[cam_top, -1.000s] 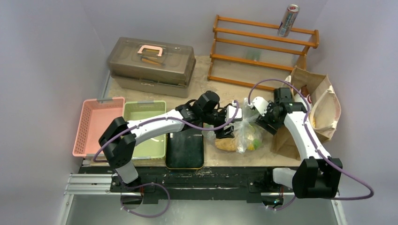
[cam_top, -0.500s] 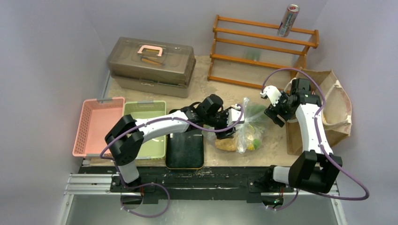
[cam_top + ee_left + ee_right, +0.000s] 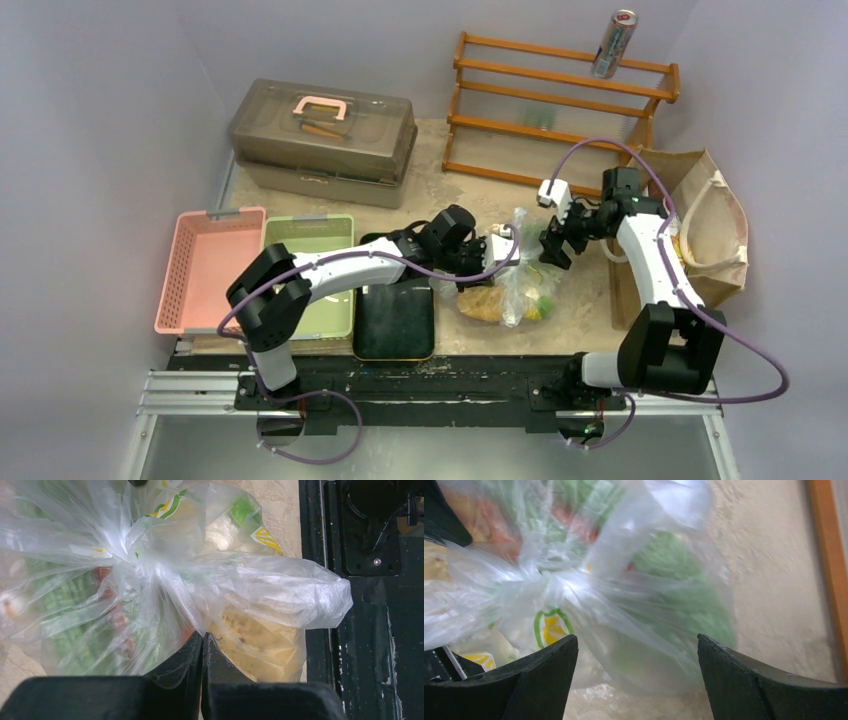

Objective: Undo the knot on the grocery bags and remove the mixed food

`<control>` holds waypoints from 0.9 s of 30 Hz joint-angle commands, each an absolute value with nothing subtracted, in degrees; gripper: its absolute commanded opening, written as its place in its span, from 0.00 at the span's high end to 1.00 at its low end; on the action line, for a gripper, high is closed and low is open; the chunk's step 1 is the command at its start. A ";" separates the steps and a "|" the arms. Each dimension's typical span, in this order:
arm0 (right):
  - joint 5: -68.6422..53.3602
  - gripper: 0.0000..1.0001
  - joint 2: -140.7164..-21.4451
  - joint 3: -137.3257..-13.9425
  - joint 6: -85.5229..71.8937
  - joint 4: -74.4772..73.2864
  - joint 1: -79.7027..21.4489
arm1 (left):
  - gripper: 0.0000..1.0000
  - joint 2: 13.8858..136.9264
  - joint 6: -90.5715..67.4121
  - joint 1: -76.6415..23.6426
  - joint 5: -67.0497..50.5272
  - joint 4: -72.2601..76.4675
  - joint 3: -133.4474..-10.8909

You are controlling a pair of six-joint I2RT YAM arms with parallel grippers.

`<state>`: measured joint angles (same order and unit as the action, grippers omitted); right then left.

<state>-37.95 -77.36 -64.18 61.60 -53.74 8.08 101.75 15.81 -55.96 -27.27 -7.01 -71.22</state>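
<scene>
The transparent plastic bag point(image 3: 506, 288) lies knotted on the table right of the black tray. Toast point(image 3: 252, 647), green food point(image 3: 65, 605) and a printed packet point(image 3: 549, 627) show through it. Its knot point(image 3: 134, 562) is tight. My left gripper point(image 3: 204, 636) is shut on a pinch of the bag's film just below the knot. On the bag's far right side my right gripper point(image 3: 636, 640) is open, with a loose flap of the bag and something green point(image 3: 674, 580) between its fingers. The brown paper bag point(image 3: 712, 225) stands at the right edge.
A grey-brown lidded case point(image 3: 322, 128) sits at the back left. A wooden rack point(image 3: 560, 110) with a silver can point(image 3: 613, 44) on top stands at the back. A pink basket point(image 3: 205, 268), a green bin point(image 3: 310, 270) and the black tray point(image 3: 394, 320) line the near left.
My left gripper has shut on the plastic bag's film. My right gripper has left the paper bag, swung left to the plastic bag and opened wider.
</scene>
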 commanded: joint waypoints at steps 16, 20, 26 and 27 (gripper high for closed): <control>-30.59 1.00 -80.09 -59.67 60.23 -42.68 3.87 | 1.00 90.33 19.24 -55.93 -22.79 -7.48 -64.95; -31.01 1.00 -77.88 -61.94 58.07 -43.46 8.75 | 1.00 84.01 21.25 -52.67 -24.58 -10.27 -61.26; -29.01 1.00 -76.29 -61.25 57.75 -43.71 11.37 | 1.00 80.18 33.36 -50.00 -27.23 -17.66 -56.83; -29.39 1.00 -76.09 -61.25 57.56 -44.18 11.40 | 1.00 80.01 34.88 -50.05 -26.99 -18.09 -55.95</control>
<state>-31.94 -77.89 -59.96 58.24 -45.08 10.44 81.89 24.38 -50.13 -24.75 -11.90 -59.72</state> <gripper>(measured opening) 0.005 0.004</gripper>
